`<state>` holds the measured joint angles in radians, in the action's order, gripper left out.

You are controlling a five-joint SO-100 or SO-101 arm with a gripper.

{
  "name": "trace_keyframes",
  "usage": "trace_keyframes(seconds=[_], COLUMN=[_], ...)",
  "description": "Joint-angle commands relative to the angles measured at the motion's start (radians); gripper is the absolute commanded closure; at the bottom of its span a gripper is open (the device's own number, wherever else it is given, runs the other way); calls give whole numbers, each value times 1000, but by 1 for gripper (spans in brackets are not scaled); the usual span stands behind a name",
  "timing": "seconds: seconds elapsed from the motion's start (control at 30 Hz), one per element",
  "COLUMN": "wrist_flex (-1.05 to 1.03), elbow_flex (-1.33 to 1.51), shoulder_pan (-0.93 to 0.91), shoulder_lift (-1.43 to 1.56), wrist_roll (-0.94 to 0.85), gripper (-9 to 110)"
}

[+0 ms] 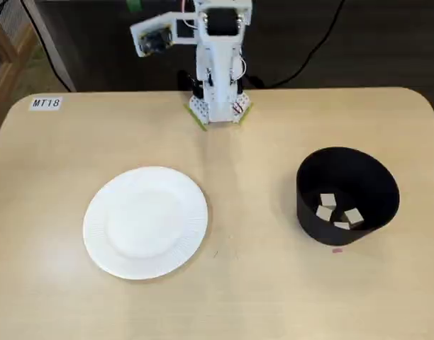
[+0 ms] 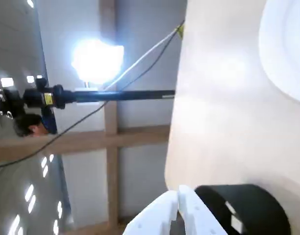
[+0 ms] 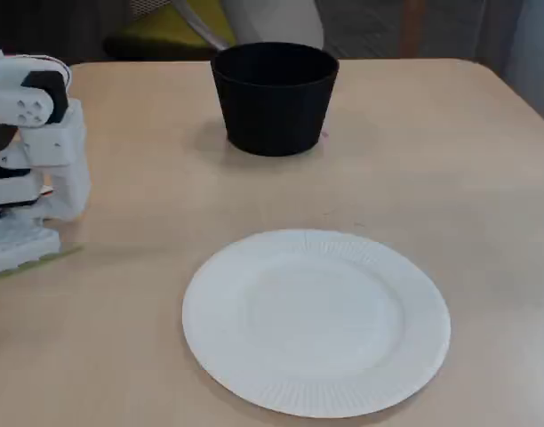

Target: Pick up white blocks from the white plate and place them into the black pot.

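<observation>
The white plate [image 1: 146, 223] lies bare on the left of the table; it also shows in another fixed view [image 3: 316, 320] and the wrist view [image 2: 287, 44]. The black pot [image 1: 309, 212] stands on the right and holds several white blocks [image 1: 327, 200]. In another fixed view the pot [image 3: 274, 98] hides its contents. In the wrist view the pot [image 2: 258, 205] shows a block [image 2: 234, 223]. My arm [image 1: 220, 64] is folded at the table's back edge, far from both. My gripper [image 2: 178, 195] has its jaws together and holds nothing.
A label reading MT18 [image 1: 45, 103] is stuck at the table's back left corner. A small pink mark [image 1: 337, 249] lies just in front of the pot. Black cables [image 1: 323, 42] run behind the table. The arm's base [image 3: 23, 240] stands on the table's edge.
</observation>
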<state>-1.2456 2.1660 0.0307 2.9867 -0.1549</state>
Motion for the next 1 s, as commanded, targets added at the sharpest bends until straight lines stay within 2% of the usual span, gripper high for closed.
trace_keyframes(seconds=[0.0, 0.27, 0.67, 0.97], wrist_flex=[-52, -84, 23, 92], elbow_flex=[63, 319, 658, 792], shoulder_pan=[-21, -11, 21, 31], shoulder_lift=[92, 267, 265, 265], wrist_roll=[17, 51, 52, 60], gripper=[104, 104, 104, 104])
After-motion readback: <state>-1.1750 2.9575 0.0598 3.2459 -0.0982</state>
